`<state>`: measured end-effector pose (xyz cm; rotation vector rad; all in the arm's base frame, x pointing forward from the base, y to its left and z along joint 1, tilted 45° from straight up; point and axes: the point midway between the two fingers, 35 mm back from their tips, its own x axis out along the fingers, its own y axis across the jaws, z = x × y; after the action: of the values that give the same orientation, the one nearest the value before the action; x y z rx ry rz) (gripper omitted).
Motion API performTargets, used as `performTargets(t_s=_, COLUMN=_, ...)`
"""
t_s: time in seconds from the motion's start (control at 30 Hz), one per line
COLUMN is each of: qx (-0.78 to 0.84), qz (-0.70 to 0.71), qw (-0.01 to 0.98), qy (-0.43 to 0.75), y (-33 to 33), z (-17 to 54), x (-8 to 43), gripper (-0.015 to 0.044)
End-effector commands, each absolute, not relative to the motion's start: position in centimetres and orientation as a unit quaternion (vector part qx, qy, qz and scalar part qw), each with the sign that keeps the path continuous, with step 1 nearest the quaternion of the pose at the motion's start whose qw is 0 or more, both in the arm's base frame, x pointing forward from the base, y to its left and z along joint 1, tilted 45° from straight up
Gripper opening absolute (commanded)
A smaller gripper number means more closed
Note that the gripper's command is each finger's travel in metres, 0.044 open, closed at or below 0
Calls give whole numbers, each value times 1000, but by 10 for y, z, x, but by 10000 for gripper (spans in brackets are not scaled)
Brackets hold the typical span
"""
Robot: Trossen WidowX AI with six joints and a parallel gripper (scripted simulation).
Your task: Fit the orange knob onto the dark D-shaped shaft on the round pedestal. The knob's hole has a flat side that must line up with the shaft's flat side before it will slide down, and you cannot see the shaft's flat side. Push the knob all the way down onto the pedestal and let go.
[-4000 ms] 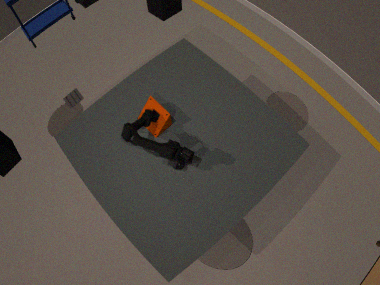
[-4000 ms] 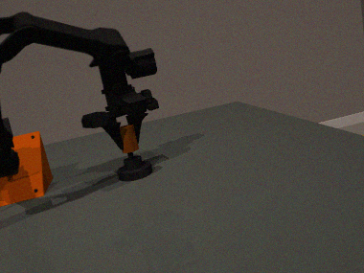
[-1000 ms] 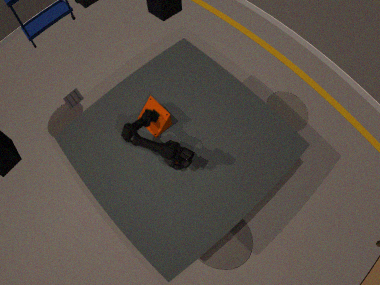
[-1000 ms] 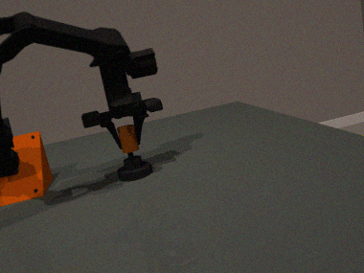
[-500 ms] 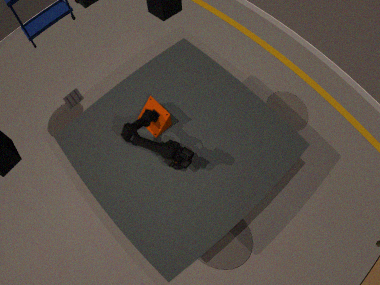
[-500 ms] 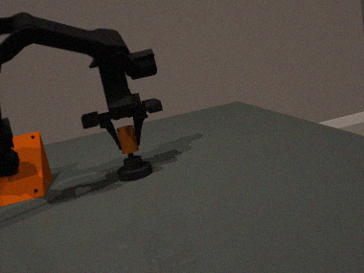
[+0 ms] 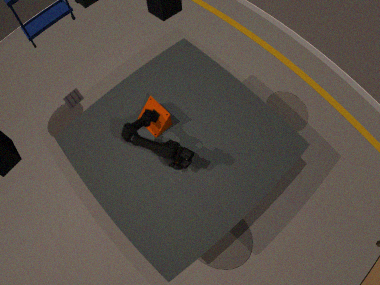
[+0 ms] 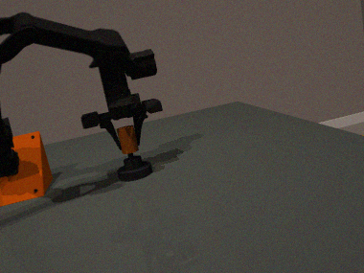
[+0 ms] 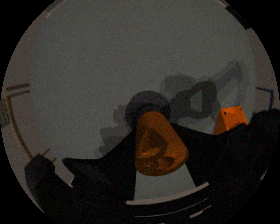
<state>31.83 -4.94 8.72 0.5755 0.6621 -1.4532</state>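
From where I stand, the pincer (image 8: 128, 147) (image 9: 153, 130) grips the orange knob (image 8: 127, 140) (image 9: 159, 147) over the round pedestal (image 8: 135, 170) (image 9: 141, 102) on the desk (image 7: 200, 206) (image 8: 230, 212) (image 9: 100, 65). The knob hides the shaft's top; its flat side I can't make out. Seen from outside, the orange block (image 8: 29, 159), toward nine o'clock, is cut off.

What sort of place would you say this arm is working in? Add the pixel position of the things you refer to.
Probably a workshop or robot lab: a blue shelved cart (image 7: 49, 27) stands off to one side, a yellow line (image 7: 280, 60) curves across the floor, and the robot arm (image 7: 150, 145) (image 8: 62, 32) works over a broad grey-green surface (image 7: 215, 216) (image 8: 230, 212) (image 9: 100, 45).
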Motion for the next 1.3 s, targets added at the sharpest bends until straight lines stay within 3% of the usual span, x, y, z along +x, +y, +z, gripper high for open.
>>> performTargets(t_s=0.0, qx=256, qz=-643, qw=661, qy=290, y=-47, z=90, x=320, gripper=0)
performTargets(t_s=0.3, qx=324, qz=-669, qw=631, qy=221, y=-48, z=90, x=321, gripper=0)
performTargets(t_s=1.27, qx=324, qz=-670, qw=631, qy=221, y=-50, z=87, x=319, gripper=0)
